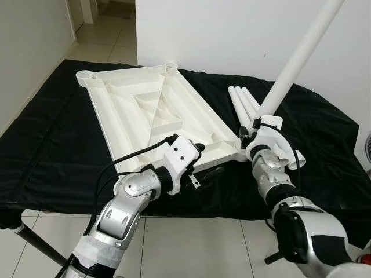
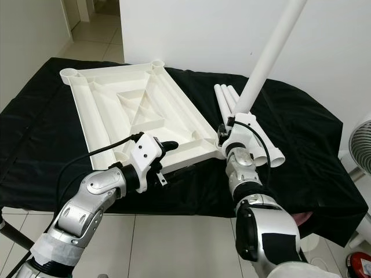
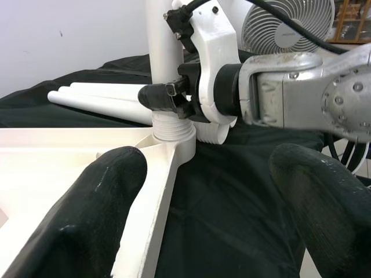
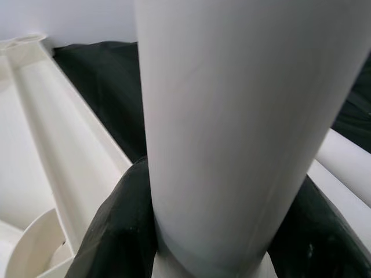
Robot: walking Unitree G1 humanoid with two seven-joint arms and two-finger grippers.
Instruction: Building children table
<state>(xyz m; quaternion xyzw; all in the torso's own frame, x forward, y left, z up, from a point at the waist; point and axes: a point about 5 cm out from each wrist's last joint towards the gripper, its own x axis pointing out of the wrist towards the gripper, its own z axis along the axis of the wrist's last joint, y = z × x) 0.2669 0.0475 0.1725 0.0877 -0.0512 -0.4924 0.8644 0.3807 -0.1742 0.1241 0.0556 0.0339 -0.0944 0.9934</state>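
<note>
Right gripper (image 3: 174,98): fingers clenched around the base of one white table leg (image 1: 301,52), just above the threaded end. The right wrist view confirms a black finger (image 4: 116,231) pressed against each side of the tube. The leg's lower end sits in the corner socket (image 3: 174,136) of the tabletop (image 1: 151,110) at its near right corner. The leg's long axis runs upward from the socket, tilted away from the robot and to its right; its top passes out of frame.

Left gripper (image 1: 200,168): released, jaws spread wide. In the left wrist view its two fingers (image 3: 98,214) stand well apart, one over the tabletop's near edge and the other over the cloth, with the socket between them further off. Whether either finger touches the tabletop cannot be told.

Tabletop: one, white plastic, lying underside up on a black cloth (image 1: 52,150) over a work surface. Its ribbing faces upward. Its long axis runs from far left to near right. Open round sockets are seen at the two far corners.

Spare legs (image 1: 246,107): three white tubes lying flat on the cloth, side by side, just right of the tabletop and behind the right gripper, long axes pointing away from the robot.

One white fan (image 2: 362,147) stands at the right, beyond the work surface.
</note>
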